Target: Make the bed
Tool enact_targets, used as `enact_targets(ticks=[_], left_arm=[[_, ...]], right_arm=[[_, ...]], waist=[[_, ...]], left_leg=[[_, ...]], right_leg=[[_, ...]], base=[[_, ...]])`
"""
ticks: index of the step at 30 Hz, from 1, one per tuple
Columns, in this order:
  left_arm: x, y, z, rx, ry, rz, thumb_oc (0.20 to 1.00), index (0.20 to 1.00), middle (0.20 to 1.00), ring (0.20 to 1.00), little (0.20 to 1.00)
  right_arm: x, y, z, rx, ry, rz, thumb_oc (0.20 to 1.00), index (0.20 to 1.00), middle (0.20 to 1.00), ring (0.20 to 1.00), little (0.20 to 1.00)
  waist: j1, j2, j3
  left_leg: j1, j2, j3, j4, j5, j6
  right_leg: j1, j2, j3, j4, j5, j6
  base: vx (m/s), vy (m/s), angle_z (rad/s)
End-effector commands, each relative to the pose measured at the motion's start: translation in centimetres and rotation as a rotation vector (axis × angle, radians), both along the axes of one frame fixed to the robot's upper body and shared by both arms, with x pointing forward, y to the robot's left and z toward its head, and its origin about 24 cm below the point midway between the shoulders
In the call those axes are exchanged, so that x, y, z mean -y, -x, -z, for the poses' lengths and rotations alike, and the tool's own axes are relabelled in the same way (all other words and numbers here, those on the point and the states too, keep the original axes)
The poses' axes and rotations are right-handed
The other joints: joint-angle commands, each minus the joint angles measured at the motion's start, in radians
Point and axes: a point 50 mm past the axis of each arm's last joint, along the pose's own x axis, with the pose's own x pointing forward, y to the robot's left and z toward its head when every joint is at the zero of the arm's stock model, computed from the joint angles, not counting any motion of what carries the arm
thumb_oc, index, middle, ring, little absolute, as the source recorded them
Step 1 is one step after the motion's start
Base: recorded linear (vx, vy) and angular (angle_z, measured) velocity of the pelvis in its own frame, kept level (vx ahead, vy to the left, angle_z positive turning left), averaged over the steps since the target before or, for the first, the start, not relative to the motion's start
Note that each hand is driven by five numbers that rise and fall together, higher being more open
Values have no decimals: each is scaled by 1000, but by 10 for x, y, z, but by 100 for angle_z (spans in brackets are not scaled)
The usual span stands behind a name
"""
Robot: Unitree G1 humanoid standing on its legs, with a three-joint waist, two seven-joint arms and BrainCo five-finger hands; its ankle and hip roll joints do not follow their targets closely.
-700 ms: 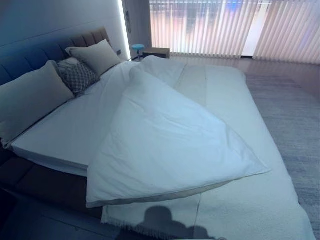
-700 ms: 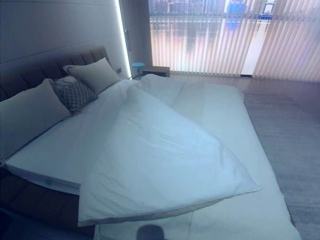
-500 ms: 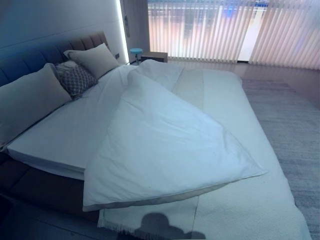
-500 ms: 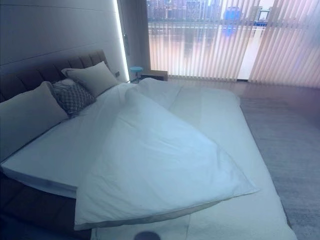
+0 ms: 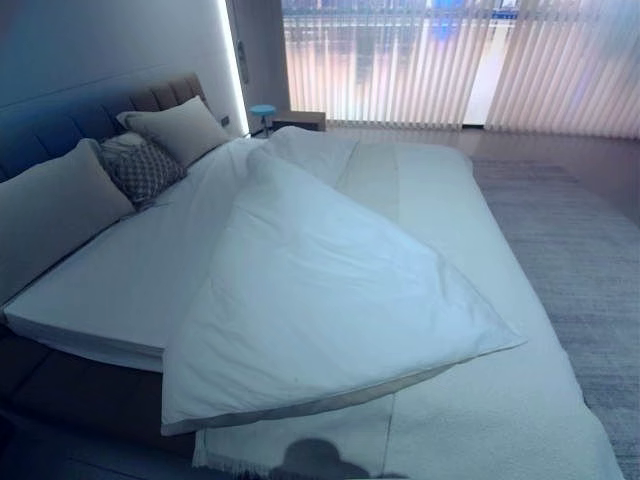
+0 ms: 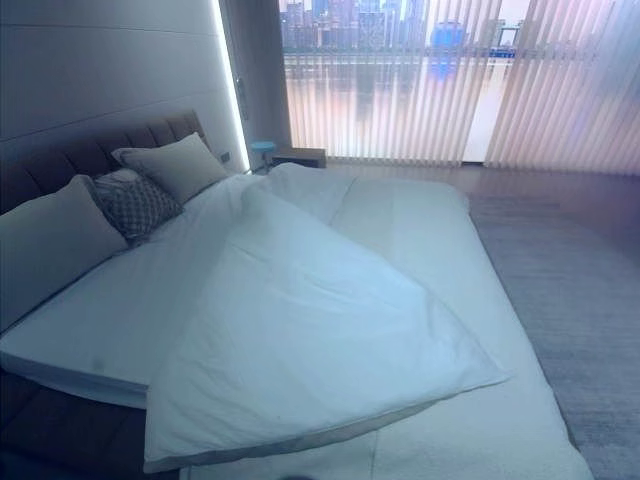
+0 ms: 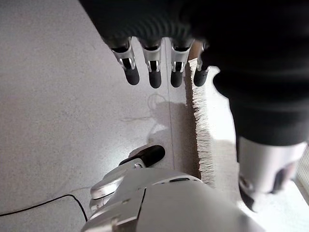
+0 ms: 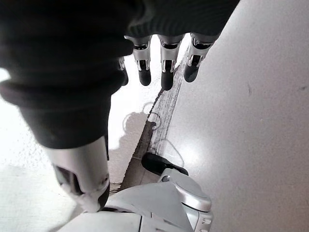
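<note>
I stand at the long side of the bed [image 5: 520, 300] with both arms hanging low: my left hand [image 7: 154, 67] has its fingers relaxed and straight, holding nothing, above the grey floor [image 7: 63, 96] just beside the fringed edge of the blanket [image 7: 200, 125], and my right hand [image 8: 164, 63] is likewise loose and empty over that same edge. The duvet [image 5: 330, 300] lies folded back on itself across the middle of the bed, its loose corner [image 5: 505, 340] pointing away from the headboard [image 5: 60, 125] and its lower edge lying over the blanket. Between the duvet and the headboard the sheet [image 5: 130, 270] lies bare, and three pillows lean against the headboard: a large one [image 5: 50, 215], a patterned cushion [image 5: 140, 170] and another plain pillow [image 5: 180, 125]. The bed is barely started, I judge. To do this step well I should take the folded duvet by that loose corner and by its near edge, lift high enough that the cloth does not drag the blanket beneath, and draw it flat towards the headboard, keeping both hands level so that it lands square.
</note>
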Motion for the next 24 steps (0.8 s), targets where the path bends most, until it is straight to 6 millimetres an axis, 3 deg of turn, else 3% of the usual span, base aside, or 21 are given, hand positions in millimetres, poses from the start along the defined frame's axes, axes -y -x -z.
enact_targets(ticks=[1, 6, 8, 9, 10, 12, 13, 14, 18, 19, 21, 22, 24], left_arm=[[3, -20, -2, 39, -11, -18, 1000, 1000, 1000, 1000, 1000], [2, -30, -4, 71, -21, -32, 1000, 1000, 1000, 1000, 1000], [2, -41, -7, 105, -26, -32, 1000, 1000, 1000, 1000, 1000], [3, -56, -11, 153, -30, -36, 1000, 1000, 1000, 1000, 1000], [3, -56, -11, 153, -30, -36, 1000, 1000, 1000, 1000, 1000], [9, -74, -15, 219, -23, -43, 1000, 1000, 1000, 1000, 1000], [14, -86, -19, 260, -20, -48, 1000, 1000, 1000, 1000, 1000], [14, -86, -19, 261, -20, -48, 1000, 1000, 1000, 1000, 1000], [29, -108, -25, 321, -6, -41, 1000, 1000, 1000, 1000, 1000], [29, -108, -25, 322, -6, -41, 1000, 1000, 1000, 1000, 1000], [34, -121, -31, 370, 6, -31, 1000, 1000, 1000, 1000, 1000], [35, -122, -31, 372, 6, -31, 1000, 1000, 1000, 1000, 1000], [40, -128, -33, 398, 28, -34, 1000, 1000, 1000, 1000, 1000]], right_arm=[[3, -40, -8, 118, 12, 52, 1000, 1000, 1000, 1000, 1000], [-1, -73, -16, 265, -29, 189, 1000, 1000, 1000, 1000, 1000], [-3, -99, -26, 370, -61, 268, 1000, 1000, 1000, 1000, 1000], [-6, -133, -41, 515, -114, 369, 1000, 1000, 1000, 1000, 1000], [-6, -133, -41, 515, -114, 369, 1000, 1000, 1000, 1000, 1000], [-13, -173, -65, 708, -208, 512, 1000, 1000, 1000, 1000, 1000], [-20, -203, -87, 850, -298, 645, 1000, 1000, 1000, 1000, 1000], [-20, -203, -87, 851, -298, 645, 1000, 1000, 1000, 1000, 1000], [-31, -257, -137, 1060, -433, 832, 1000, 1000, 1000, 1000, 1000], [-31, -257, -138, 1062, -433, 833, 1000, 1000, 1000, 1000, 1000], [-18, -287, -176, 1155, -393, 816, 1000, 1000, 1000, 1000, 1000], [-18, -287, -177, 1157, -393, 815, 1000, 1000, 1000, 1000, 1000], [-10, -300, -197, 1192, -358, 801, 1000, 1000, 1000, 1000, 1000]], waist=[[0, -20, 45], [4, -18, 63], [5, -13, 82], [7, -6, 111], [7, -6, 111], [10, 4, 144], [13, 11, 172], [14, 11, 171], [27, 30, 210], [28, 30, 210], [37, 45, 235], [37, 45, 235], [45, 53, 247]], left_leg=[[-11, -45, -5, 6, -37, -15], [-39, -43, -7, 6, -31, -16], [-65, -42, -9, 6, -22, -18], [-99, -42, -12, 6, -11, -20], [-100, -42, -12, 6, -10, -20], [-138, -42, -16, 6, 3, -21], [-177, -45, -16, 8, 15, -22], [-179, -45, -16, 9, 15, -22], [-255, -52, -15, 15, 33, -25], [-257, -52, -15, 16, 33, -25], [-298, -54, -19, 13, 44, -25], [-300, -54, -19, 14, 44, -25], [-322, -55, -20, 11, 51, -26]], right_leg=[[-5, -22, -7, 18, 12, 81], [-29, -24, -8, 16, 18, 83], [-58, -26, -8, 21, 22, 83], [-95, -29, -9, 31, 29, 83], [-97, -29, -9, 32, 28, 83], [-141, -33, -9, 41, 38, 83], [-183, -37, -5, 49, 48, 83], [-185, -37, -5, 50, 47, 83], [-256, -44, 1, 51, 68, 82], [-258, -44, 2, 51, 68, 82], [-299, -48, 12, 49, 80, 82], [-302, -48, 12, 49, 80, 82], [-325, -49, 13, 48, 85, 82]], base=[[0, 0, 0], [0, 0, 0], [-96, 8, 0], [-128, 13, -1], [-140, 16, 0], [-129, 21, 4], [-112, 20, 6], [-84, 14, -2], [-4, 8, 2], [5, 11, -3], [-1, 18, -5], [0, 0, 0], [5, -1, -4]])
